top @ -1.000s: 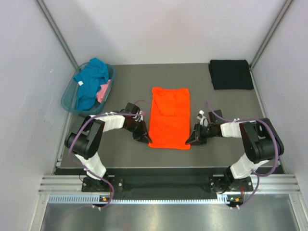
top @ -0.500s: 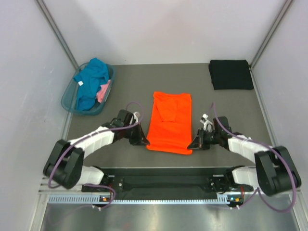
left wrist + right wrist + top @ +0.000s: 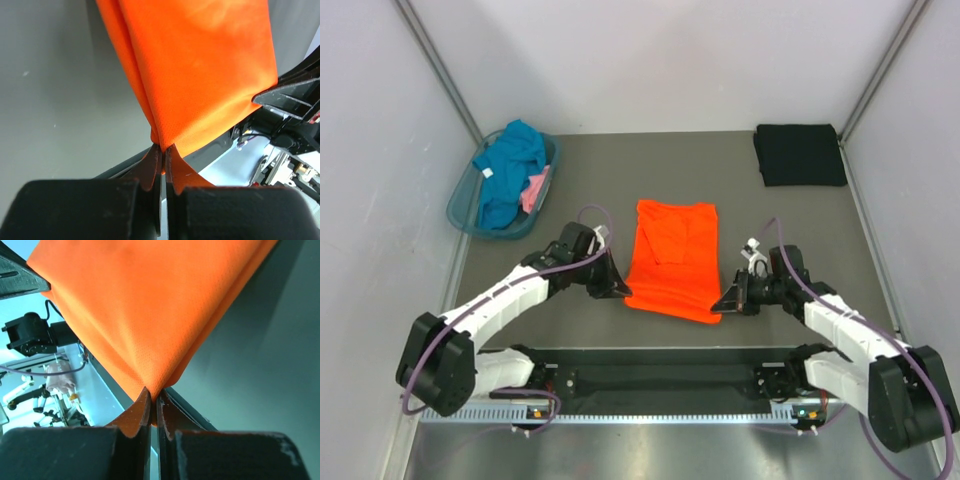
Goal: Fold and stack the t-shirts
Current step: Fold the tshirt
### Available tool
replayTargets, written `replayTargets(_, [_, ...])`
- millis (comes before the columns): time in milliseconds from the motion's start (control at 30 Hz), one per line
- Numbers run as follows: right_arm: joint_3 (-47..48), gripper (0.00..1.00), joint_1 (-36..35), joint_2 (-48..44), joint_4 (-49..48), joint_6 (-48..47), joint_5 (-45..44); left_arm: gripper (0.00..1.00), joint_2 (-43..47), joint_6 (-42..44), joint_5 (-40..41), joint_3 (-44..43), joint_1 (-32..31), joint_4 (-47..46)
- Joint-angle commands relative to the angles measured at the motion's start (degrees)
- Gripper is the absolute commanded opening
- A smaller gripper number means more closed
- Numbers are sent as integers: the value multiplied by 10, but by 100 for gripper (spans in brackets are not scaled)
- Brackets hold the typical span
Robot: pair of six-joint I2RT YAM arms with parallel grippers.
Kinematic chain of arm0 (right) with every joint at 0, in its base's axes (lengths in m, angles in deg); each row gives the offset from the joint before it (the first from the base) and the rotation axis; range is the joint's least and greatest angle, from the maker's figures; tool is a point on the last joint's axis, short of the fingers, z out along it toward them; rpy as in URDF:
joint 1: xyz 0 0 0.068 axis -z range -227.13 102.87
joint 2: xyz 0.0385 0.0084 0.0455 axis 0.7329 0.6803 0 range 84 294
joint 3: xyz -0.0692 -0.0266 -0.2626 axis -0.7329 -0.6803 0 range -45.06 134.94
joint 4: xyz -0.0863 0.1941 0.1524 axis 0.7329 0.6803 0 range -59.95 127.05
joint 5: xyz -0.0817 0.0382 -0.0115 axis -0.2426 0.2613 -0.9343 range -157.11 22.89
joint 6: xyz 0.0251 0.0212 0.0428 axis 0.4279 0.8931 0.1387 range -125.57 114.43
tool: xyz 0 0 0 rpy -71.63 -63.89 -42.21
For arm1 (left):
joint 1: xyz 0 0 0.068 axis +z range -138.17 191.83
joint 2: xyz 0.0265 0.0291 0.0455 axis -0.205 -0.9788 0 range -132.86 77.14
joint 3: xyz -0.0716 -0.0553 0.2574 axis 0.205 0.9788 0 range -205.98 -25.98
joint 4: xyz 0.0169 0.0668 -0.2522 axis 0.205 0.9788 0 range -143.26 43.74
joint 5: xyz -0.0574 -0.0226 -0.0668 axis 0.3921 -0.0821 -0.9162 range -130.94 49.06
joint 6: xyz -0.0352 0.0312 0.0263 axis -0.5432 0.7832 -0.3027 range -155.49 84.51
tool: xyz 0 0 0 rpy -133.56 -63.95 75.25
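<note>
My left claw is clamped tight on the near left corner of the orange tee. My right claw is clamped just as tight on its near right corner. In each wrist view the cloth gathers to a point between my closed fingertips and fans out from there, taut and smooth.

From above, the orange tee lies lengthwise in the middle of the counter, with my arms reaching in from either side. Its near hem runs between my two claws, a little slanted, and its far half has a flap folded in over it. I cannot tell whether the near hem is off the counter.

The black tee sits folded in the far right corner, well apart from me. At the far left stands the basket, with the teal tee heaped in it and the pink tee tucked beside that.
</note>
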State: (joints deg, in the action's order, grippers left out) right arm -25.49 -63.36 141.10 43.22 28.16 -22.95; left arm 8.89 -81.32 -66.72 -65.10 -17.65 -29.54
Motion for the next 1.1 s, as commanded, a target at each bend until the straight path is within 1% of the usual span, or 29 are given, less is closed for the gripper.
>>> replayTargets(0, [42, 0, -6, 15, 26, 3, -14, 0, -14, 6, 24, -42, 2, 22])
replayTargets(200, [42, 0, -6, 66, 48, -18, -23, 0, -44, 19, 20, -27, 2, 47])
replayTargets(367, [56, 0, -6, 76, 59, -17, -34, 0, -65, 25, 21, -9, 2, 56])
replayTargets(500, [78, 0, -8, 69, 64, -26, -47, 0, -53, 27, 25, -17, 2, 47])
replayTargets(600, [100, 0, -7, 57, 56, -26, -58, 0, -53, 38, 41, -54, 2, 52])
replayTargets(700, [145, 0, -6, 67, 59, -30, -74, 0, -82, 49, 56, -111, 3, 64])
replayTargets(733, [172, 0, -6, 82, 57, -30, -81, 0, -103, 55, 59, -139, 3, 66])
replayTargets(800, [202, 0, -3, 106, 65, -36, -86, 0, -129, 64, 65, -169, 7, 68])
replayTargets(833, [232, 0, 2, 136, 70, -42, -87, 0, -158, 67, 66, -197, 10, 69])
replayTargets(900, [261, 0, 7, 169, 77, -47, -84, 0, -190, 71, 60, -227, 21, 79])
replayTargets(933, [287, 0, 10, 201, 77, -53, -80, 0, -224, 74, 57, -259, 25, 84])
replayTargets(1000, [314, 0, 15, 234, 80, -61, -77, 0, -258, 85, 55, -293, 36, 102])
replayTargets(1033, [341, 0, 19, 248, 81, -69, -75, 0, -285, 88, 54, -324, 41, 105])
replayTargets(1067, [354, 0, 20, 277, 82, -74, -75, 0, -297, 91, 53, -338, 45, 109])
